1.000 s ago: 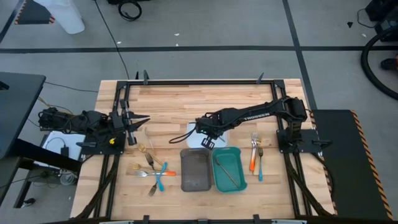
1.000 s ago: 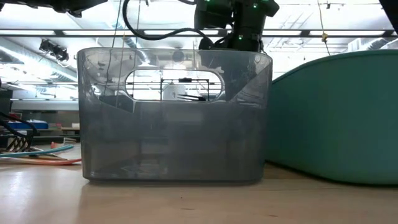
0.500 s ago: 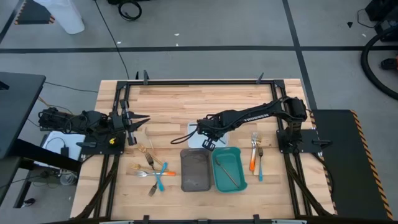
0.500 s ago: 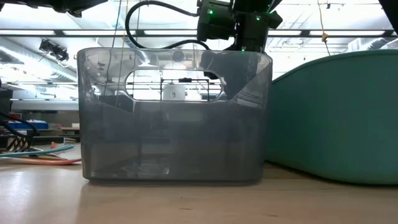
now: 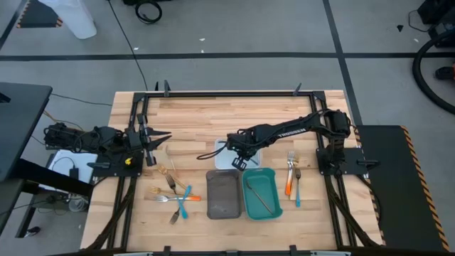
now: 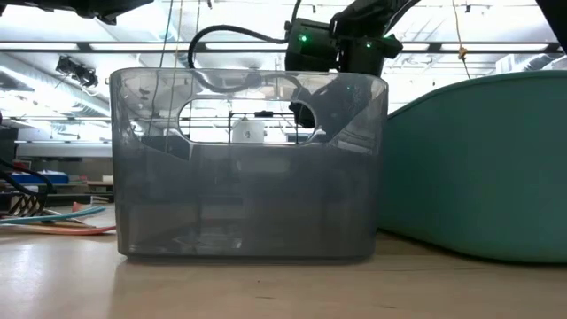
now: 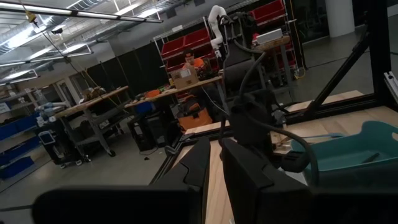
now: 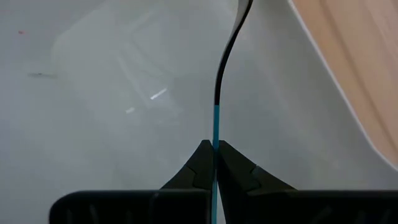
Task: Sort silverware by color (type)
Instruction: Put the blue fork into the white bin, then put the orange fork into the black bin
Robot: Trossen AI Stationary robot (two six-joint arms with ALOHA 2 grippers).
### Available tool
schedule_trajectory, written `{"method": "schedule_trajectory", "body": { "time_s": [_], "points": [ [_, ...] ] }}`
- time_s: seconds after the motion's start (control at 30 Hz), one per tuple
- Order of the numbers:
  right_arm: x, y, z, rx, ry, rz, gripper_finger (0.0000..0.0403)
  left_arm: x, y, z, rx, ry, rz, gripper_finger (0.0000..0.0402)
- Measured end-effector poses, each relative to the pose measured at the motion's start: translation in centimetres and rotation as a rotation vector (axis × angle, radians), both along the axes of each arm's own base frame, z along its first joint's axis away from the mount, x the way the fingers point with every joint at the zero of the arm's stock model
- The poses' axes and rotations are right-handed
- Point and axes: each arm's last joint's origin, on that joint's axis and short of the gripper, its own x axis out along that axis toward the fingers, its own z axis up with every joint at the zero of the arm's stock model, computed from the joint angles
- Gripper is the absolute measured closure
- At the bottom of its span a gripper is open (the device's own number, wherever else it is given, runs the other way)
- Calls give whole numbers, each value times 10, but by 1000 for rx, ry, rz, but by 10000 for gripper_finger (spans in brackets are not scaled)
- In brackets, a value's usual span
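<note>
My right gripper (image 5: 239,158) reaches in from the table's right over the white tray (image 5: 221,151) and is shut on a teal-handled utensil (image 8: 216,127). Its dark upper part (image 8: 225,56) curves away over the tray's white floor. In the low view this arm (image 6: 341,40) shows above the grey tray (image 6: 248,168). Loose silverware lies in a pile at the near left (image 5: 175,195), orange and teal among it, and more lies on the right (image 5: 292,175). A thin utensil rests in the teal tray (image 5: 261,195). My left gripper (image 5: 158,141) waits, slightly open, at the table's left edge. My right gripper pinches the utensil's teal handle (image 8: 215,134) between its two fingertips (image 8: 202,163), seen edge-on. The utensil runs straight on from the fingers, its dark curved end over the white tray's floor. Whether that end touches the tray, I cannot tell.
The grey tray (image 5: 223,193) and the teal tray stand side by side just nearer than the white tray. Bare wood lies across the far half of the table (image 5: 227,114). Cables and a white box sit beyond the left edge (image 5: 67,160).
My right gripper has shifted a little toward the table's right over the white tray and has tipped, staying shut on the utensil.
</note>
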Motion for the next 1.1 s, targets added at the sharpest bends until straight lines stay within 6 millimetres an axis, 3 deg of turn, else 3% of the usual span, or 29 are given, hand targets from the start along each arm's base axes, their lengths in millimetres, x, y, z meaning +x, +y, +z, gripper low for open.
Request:
{"method": "schedule_trajectory", "body": {
  "time_s": [0.33,0.77,1.1],
  "points": [
    [1,-1,0,21,-7,3,384,0,0,0,0,0,0,351],
    [1,0,0,28,-8,-11,311,0,0,0,0,-1,0,351],
    [4,0,14,35,-3,0,296,0,0,0,0,-1,0,351]
  ]
}}
